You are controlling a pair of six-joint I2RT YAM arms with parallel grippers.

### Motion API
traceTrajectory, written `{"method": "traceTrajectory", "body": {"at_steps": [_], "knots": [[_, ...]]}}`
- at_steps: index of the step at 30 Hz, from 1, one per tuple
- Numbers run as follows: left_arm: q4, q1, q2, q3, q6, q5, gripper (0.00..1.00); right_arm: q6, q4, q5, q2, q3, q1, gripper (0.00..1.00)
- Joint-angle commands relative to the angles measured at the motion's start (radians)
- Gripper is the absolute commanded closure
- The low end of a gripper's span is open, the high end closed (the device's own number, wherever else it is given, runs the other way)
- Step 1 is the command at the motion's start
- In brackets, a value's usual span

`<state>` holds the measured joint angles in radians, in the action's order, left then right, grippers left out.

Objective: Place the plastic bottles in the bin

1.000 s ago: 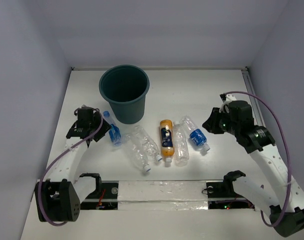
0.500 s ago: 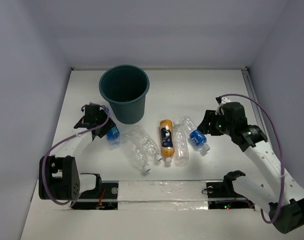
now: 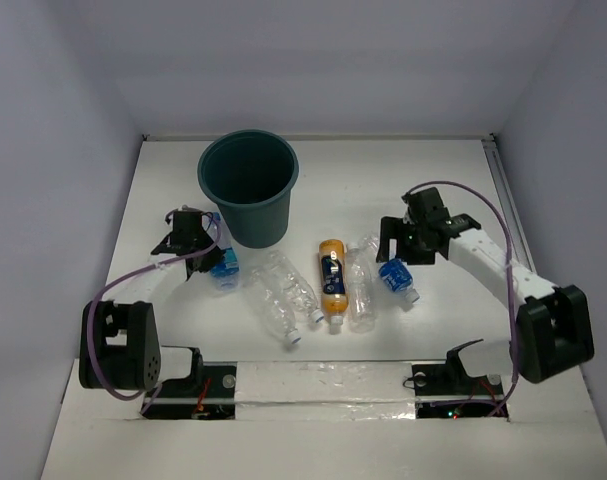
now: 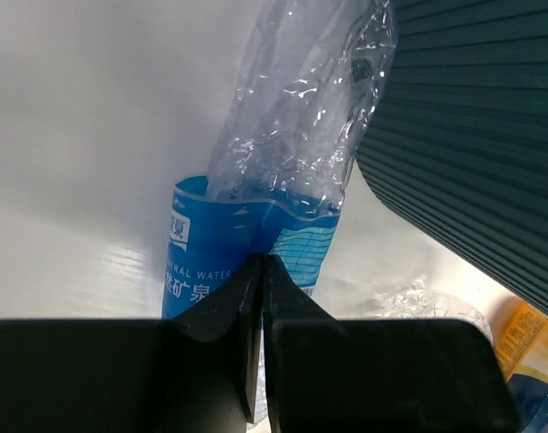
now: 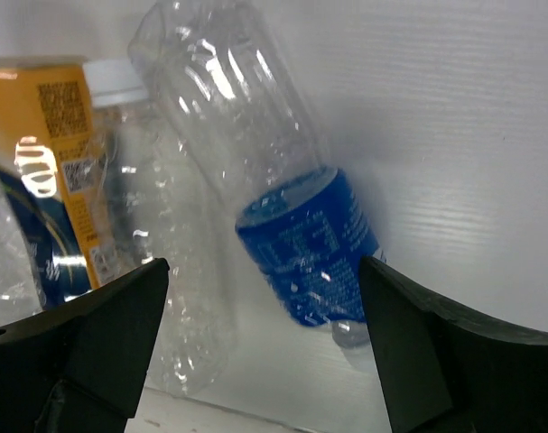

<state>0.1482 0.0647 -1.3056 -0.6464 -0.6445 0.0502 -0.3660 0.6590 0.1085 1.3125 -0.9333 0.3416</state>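
The dark teal bin (image 3: 255, 222) stands at the back left; its ribbed wall (image 4: 490, 135) fills the right of the left wrist view. My left gripper (image 3: 205, 245) is low beside it and shut, fingers pressed flat together (image 4: 261, 262), tips against a blue-labelled clear bottle (image 4: 292, 135) lying by the bin (image 3: 223, 268). My right gripper (image 3: 395, 248) stands open (image 5: 263, 266), with one finger on each side above another blue-labelled bottle (image 5: 301, 234), which lies at the right end of the row (image 3: 395, 272). An orange bottle (image 3: 331, 275) and clear crinkled bottles (image 3: 283, 295) lie between.
A clear bottle (image 3: 359, 290) lies right beside the orange one, close to my right gripper's left finger. The orange bottle's label (image 5: 48, 135) shows at the left of the right wrist view. White walls enclose the table on three sides.
My left gripper slid in toward the bottle by the bin and its jaws closed. My right arm swung left and down over the blue-labelled bottle while its jaws widened.
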Motion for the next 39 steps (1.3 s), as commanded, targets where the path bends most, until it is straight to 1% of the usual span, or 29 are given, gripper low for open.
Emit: {"method": "traceTrajectory", "body": {"at_steps": [1, 4, 6, 7, 12, 13, 14, 15, 17, 18, 19, 22, 24, 25, 26, 27, 30, 31, 34, 39], "knots": [[0.025, 0.000, 0.040, 0.033, 0.032, -0.018, 1.00, 0.004, -0.076, -0.069, 0.097, -0.107, 0.005, 0.09], [0.034, 0.000, 0.077, 0.048, 0.042, -0.012, 1.00, 0.019, -0.070, -0.105, 0.190, -0.150, 0.005, 0.08], [0.045, 0.000, 0.103, 0.054, 0.046, -0.013, 1.00, 0.038, -0.073, -0.104, 0.234, -0.174, -0.006, 0.08], [0.047, 0.000, 0.112, 0.057, 0.048, -0.013, 1.00, 0.041, -0.070, -0.089, 0.284, -0.183, -0.006, 0.09], [0.086, 0.000, 0.175, 0.027, 0.042, 0.014, 1.00, 0.042, -0.073, -0.064, 0.352, -0.206, -0.006, 0.11], [0.096, 0.000, 0.186, 0.016, 0.046, 0.020, 0.96, 0.042, -0.073, -0.069, 0.356, -0.210, -0.006, 0.12], [0.105, 0.000, 0.195, -0.010, 0.049, 0.025, 0.86, 0.042, -0.075, -0.069, 0.366, -0.213, -0.006, 0.13], [0.129, 0.000, 0.215, -0.024, 0.052, 0.030, 0.70, 0.039, -0.075, -0.070, 0.370, -0.217, -0.006, 0.14], [0.152, 0.000, 0.232, -0.065, 0.058, 0.025, 0.57, 0.036, -0.079, -0.066, 0.376, -0.219, -0.006, 0.17], [0.171, 0.000, 0.247, -0.076, 0.059, 0.014, 0.47, 0.033, -0.084, -0.063, 0.376, -0.219, -0.006, 0.18], [0.180, 0.000, 0.253, -0.087, 0.057, 0.007, 0.44, 0.029, -0.084, -0.061, 0.376, -0.219, -0.006, 0.21], [0.214, 0.000, 0.264, -0.107, 0.043, -0.032, 0.43, 0.027, -0.091, -0.066, 0.363, -0.211, -0.006, 0.21], [0.229, -0.016, 0.267, -0.099, 0.031, -0.041, 0.43, 0.024, -0.101, -0.064, 0.353, -0.206, -0.006, 0.21], [0.232, -0.032, 0.267, -0.096, 0.028, -0.074, 0.43, 0.024, -0.102, -0.061, 0.344, -0.205, -0.006, 0.21], [0.232, -0.043, 0.267, -0.087, 0.026, -0.079, 0.42, 0.024, -0.107, -0.058, 0.341, -0.200, -0.006, 0.21], [0.222, -0.061, 0.258, -0.081, 0.032, -0.078, 0.40, 0.024, -0.110, -0.056, 0.340, -0.199, -0.006, 0.22], [0.209, -0.086, 0.201, -0.067, 0.057, -0.055, 0.40, 0.018, -0.125, -0.041, 0.329, -0.184, -0.006, 0.22], [0.206, -0.086, 0.186, -0.064, 0.062, -0.026, 0.40, 0.018, -0.131, -0.035, 0.329, -0.180, -0.006, 0.23], [0.166, -0.086, 0.138, -0.049, 0.075, -0.007, 0.41, 0.013, -0.148, -0.027, 0.330, -0.165, -0.006, 0.27], [0.105, -0.086, 0.036, -0.039, 0.088, 0.022, 0.41, 0.001, -0.176, -0.018, 0.352, -0.147, -0.006, 0.28]]}}
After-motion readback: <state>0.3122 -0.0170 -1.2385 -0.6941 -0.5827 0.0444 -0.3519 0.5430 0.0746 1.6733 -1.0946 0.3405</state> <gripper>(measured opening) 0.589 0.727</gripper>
